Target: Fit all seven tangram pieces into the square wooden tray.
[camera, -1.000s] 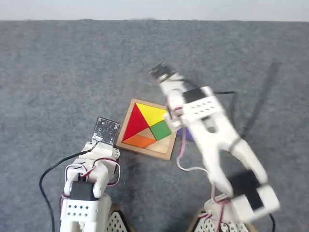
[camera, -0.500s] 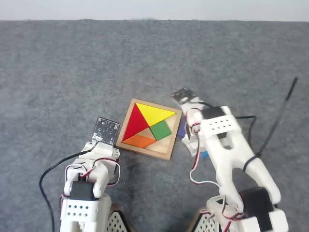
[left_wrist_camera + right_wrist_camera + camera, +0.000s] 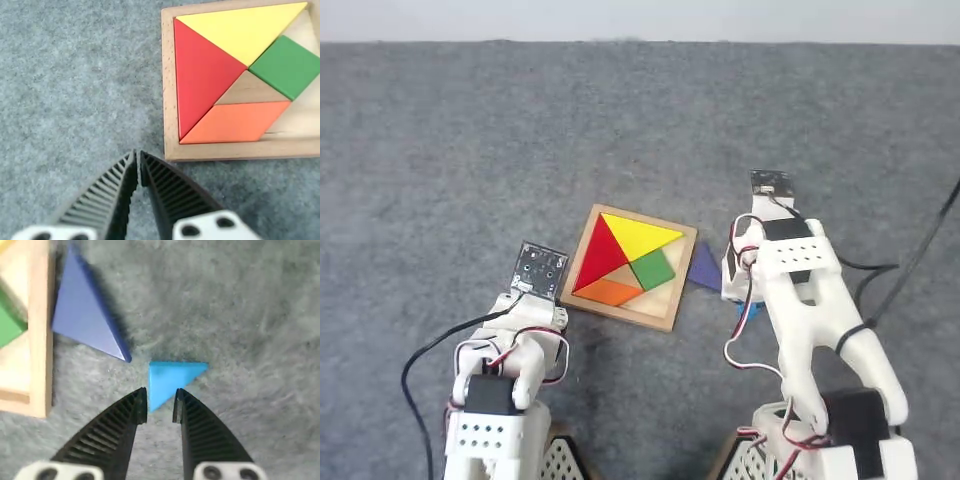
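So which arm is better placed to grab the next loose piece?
Right. The right pincer sits open over the light blue triangle, with the dark blue triangle nearby; the left pincer is across the tray from them.

Light on my workspace is even and diffuse, falling from above. In the high view the grey carpeted table (image 3: 440, 150) is lit uniformly. The square wooden tray (image 3: 685, 278) throws a soft, narrow shadow onto the carpet along the edge nearest my bases. In my right wrist view the dark blue triangular piece (image 3: 80, 315) carries a dark band of shade along one long edge, and the small light blue triangle (image 3: 170, 377) a fainter one. The black ribbed fingers (image 3: 110, 195) of my left gripper (image 3: 138, 155) show pale highlights on their ridges.
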`<state>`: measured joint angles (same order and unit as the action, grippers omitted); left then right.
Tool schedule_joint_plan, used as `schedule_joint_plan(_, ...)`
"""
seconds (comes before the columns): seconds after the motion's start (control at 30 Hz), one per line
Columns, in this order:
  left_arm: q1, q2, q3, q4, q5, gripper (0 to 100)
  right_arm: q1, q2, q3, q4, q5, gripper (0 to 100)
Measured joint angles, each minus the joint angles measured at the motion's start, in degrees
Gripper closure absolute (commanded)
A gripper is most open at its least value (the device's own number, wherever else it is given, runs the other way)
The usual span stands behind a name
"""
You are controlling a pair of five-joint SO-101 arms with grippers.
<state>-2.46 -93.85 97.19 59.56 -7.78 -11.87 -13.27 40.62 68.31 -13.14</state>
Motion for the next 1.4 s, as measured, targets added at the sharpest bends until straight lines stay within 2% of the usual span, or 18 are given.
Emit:
schedule_joint_plan(0.07, 0.00, 0.00, 0.00, 0.00, 0.00, 99, 0.00, 0.00, 0.00, -0.09, -1.49, 69.0)
schedule_joint_plan(0.13, 0.00, 0.00, 0.00, 0.00, 0.00, 99, 0.00, 0.00, 0.18, -0.09, -2.99, 65.9)
schedule_joint_plan(0.3, 0.00, 0.00, 0.00, 0.00, 0.00, 99, -2.02, 0.00, 3.78, -1.23, -11.52, 66.5)
schedule_joint_plan(0.47, 0.00, 0.00, 0.00, 0.00, 0.00, 99, -5.80, 0.00, 4.22, -4.57, -15.12, 76.0)
schedule_joint_plan(1.07, 0.00, 0.00, 0.00, 0.00, 0.00, 99, -3.25, 0.00, 4.22, -9.58, -18.64, 77.5)
schedule_joint_plan(1.4, 0.00, 0.00, 0.00, 0.00, 0.00, 99, -3.25, 9.41, 3.08, -10.90, -19.25, 77.7)
